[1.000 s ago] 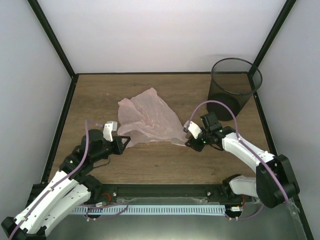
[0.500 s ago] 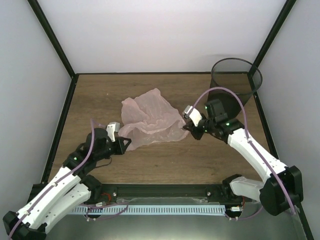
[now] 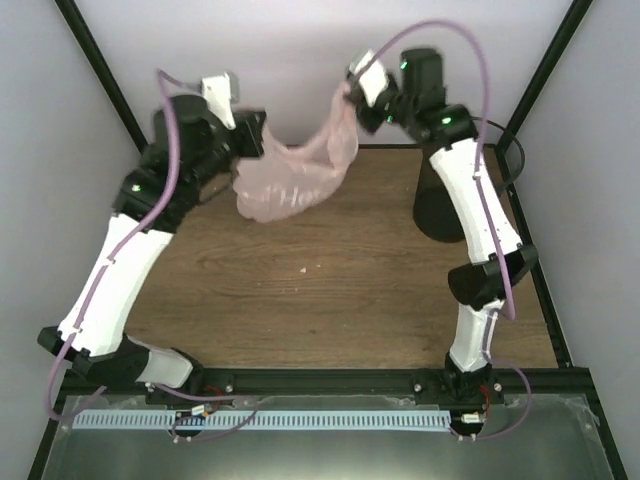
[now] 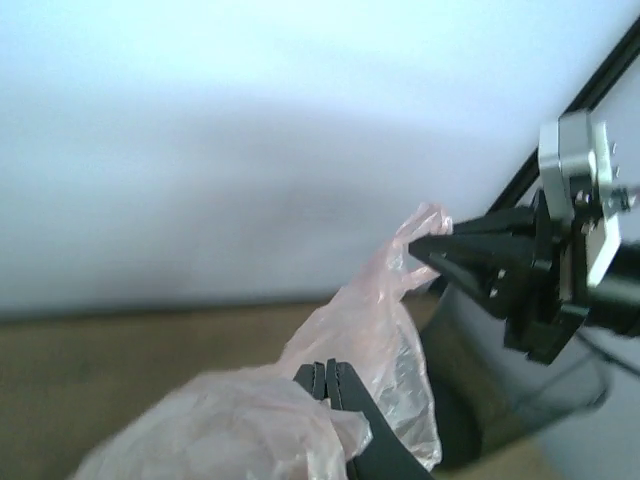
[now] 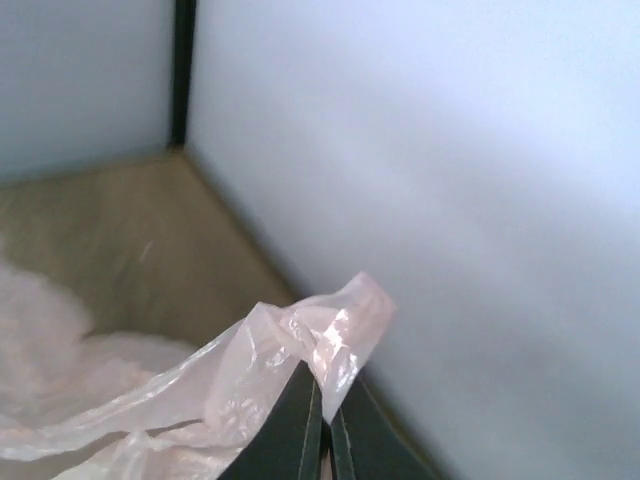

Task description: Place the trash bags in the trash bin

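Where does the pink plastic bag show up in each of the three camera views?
Top external: the pink plastic bag hangs in the upper centre, lifted in the air.
Left wrist: the bag fills the lower centre and rises toward the right.
Right wrist: the bag is at the bottom left, peaking near the centre.
Shared landmark: the right gripper, shut on the bag's top corner.

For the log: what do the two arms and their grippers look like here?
The left arm and right arm have white shells, black joints with small green lights, and a purple cable looping along each. The left gripper and right gripper have black tapered jaws and a white wrist block.
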Robot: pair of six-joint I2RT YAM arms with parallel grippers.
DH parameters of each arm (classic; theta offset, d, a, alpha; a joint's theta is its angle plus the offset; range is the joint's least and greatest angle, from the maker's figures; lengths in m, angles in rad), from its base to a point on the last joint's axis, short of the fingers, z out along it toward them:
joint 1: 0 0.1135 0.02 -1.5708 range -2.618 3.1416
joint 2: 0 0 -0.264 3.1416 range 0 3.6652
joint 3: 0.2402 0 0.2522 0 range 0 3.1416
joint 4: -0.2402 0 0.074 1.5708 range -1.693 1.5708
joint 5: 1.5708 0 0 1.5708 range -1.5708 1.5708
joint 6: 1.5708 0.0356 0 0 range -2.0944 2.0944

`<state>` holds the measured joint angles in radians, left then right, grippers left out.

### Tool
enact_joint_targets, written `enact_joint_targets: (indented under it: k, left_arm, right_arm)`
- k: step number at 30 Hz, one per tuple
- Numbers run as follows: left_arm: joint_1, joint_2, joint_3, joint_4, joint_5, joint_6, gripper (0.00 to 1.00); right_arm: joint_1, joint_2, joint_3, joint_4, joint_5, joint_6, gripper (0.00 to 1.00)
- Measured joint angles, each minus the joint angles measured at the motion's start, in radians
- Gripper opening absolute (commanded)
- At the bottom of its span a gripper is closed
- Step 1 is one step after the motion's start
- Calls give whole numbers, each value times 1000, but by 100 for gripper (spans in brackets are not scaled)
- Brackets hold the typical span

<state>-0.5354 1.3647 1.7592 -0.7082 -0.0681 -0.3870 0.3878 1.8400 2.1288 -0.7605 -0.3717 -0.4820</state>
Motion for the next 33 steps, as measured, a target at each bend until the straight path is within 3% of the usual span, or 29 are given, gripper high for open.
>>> enact_joint_targets:
  k: [2, 4, 6, 9, 11, 13, 16, 19, 22, 26, 29, 33]
  left_arm:
    - [0, 40, 184, 13, 0, 30, 4]
    - [-2, 2, 239, 76, 33, 53, 4]
    - [-9, -146, 113, 198, 91, 63, 5]
    - [-21, -332, -124, 303, 115, 57, 4]
    - [-24, -430, -330, 347, 106, 51, 4]
    - [-24, -425, -515, 354, 102, 45, 4]
    - [-35, -299, -801, 292, 122, -1, 4]
    - [-72, -256, -995, 95, 149, -48, 4]
    - [-93, -454, -940, 21, 155, -63, 4]
    - [-93, -613, -690, 89, 114, -62, 4]
    - [-94, -602, -528, 80, 42, -68, 4]
    - [-93, -488, -475, 27, -37, -82, 4]
  right_arm:
    - [-5, 70, 295, -28, 10, 1, 1]
    - [-12, -10, 352, 18, 0, 7, 1]
    - [-15, -274, 80, 172, -30, 13, 1]
    - [-12, -626, -257, 241, -120, -15, 1]
    - [-5, -785, -467, 340, -171, -45, 1]
    - [-2, -898, -778, 446, -167, -62, 1]
    - [6, -821, -1149, 444, -130, -70, 1]
    - [2, -631, -1362, 250, -148, -55, 1]
    - [3, -769, -1367, 115, -260, -31, 1]
    - [-17, -874, -1061, 108, -431, 23, 1]
    - [-24, -862, -916, 172, -513, 76, 1]
    - [-24, -809, -905, 223, -539, 165, 1]
